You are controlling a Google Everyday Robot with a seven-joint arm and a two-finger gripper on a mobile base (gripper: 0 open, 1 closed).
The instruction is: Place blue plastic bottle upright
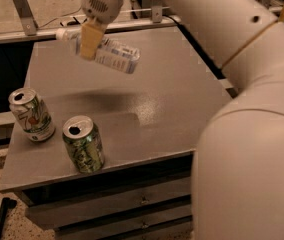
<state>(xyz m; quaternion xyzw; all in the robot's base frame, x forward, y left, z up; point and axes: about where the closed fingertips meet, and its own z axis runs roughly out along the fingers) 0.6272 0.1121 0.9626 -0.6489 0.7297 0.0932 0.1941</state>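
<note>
- At the near left corner of the grey table stands an opened drink can, white and green with a red mark, upright close to the left edge.
- Just right of it and nearer the front edge stands a second opened can, green, also upright; the two cans are close but apart.
- Farther back and higher, the blue plastic bottle hangs in the air over the far left part of the table, touching nothing below. It lies nearly on its side, white cap to the left and slightly raised, labelled body slanting down to the right.
- The hand comes down from the top of the view and is clamped around the bottle near its neck end; one pale yellow finger crosses the front of it.
- A soft shadow lies on the table below the bottle.
- The robot's large cream arm fills the right side.
</note>
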